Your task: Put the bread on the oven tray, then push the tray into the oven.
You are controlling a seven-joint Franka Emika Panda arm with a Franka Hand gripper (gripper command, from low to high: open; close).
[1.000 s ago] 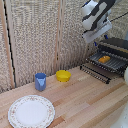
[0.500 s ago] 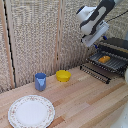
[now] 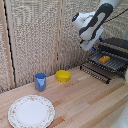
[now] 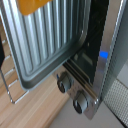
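One bread (image 3: 104, 59) lay on the oven pan (image 3: 111, 63) at mid-right; the clamp was open; a crooked push might jam it outside the oven (image 3: 118, 46).

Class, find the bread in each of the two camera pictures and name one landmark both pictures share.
Exterior view: the bread lies on the oven pan at the exterior view's right, in front of the oven.
Wrist view: only an orange corner of the bread shows, cut by the picture's edge.
Shared landmark: the ribbed oven pan.
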